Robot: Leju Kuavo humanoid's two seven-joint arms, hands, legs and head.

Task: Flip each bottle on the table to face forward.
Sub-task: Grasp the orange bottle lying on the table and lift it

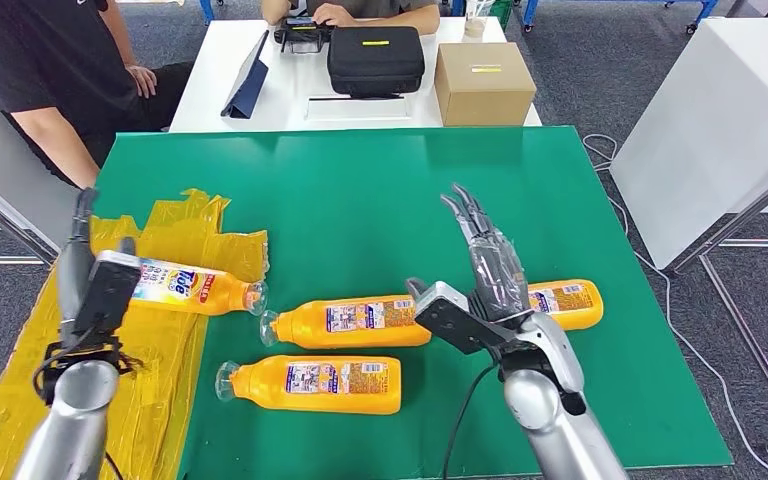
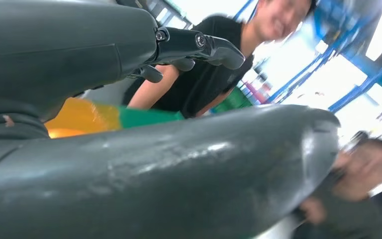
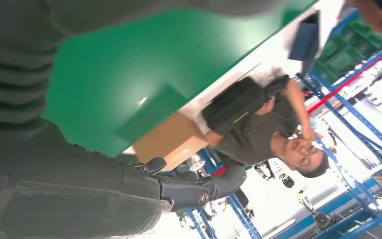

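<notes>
At the far left, the robot's left hand (image 1: pixel 95 285) moves open, high above the base end of an orange plastic bottle with a white front label (image 1: pixel 185 288). This bottle lies on its side on the crumpled yellow plastic sheet (image 1: pixel 165 345) covering the left edge of the green table (image 1: pixel 360 190), its neck pointing right. The fingers do not grip the bottle.

Next comes a second orange bottle (image 1: pixel 345 322), lying on the green surface with its neck close to the first bottle's neck and a fine-print label up. Just nearer the robot lies a third orange bottle (image 1: pixel 310 384), parallel to it, also fine print up. Further right, the right hand (image 1: pixel 485 275) hangs above the table with fingers stretched straight and apart, holding nothing. Partly behind it is a fourth orange bottle (image 1: pixel 565 303), fine print showing.

Count: four bottles, one yellow sheet, two robot hands. As I judge it, only the leftmost bottle shows its front label, so one looks done and three look left to turn
</notes>
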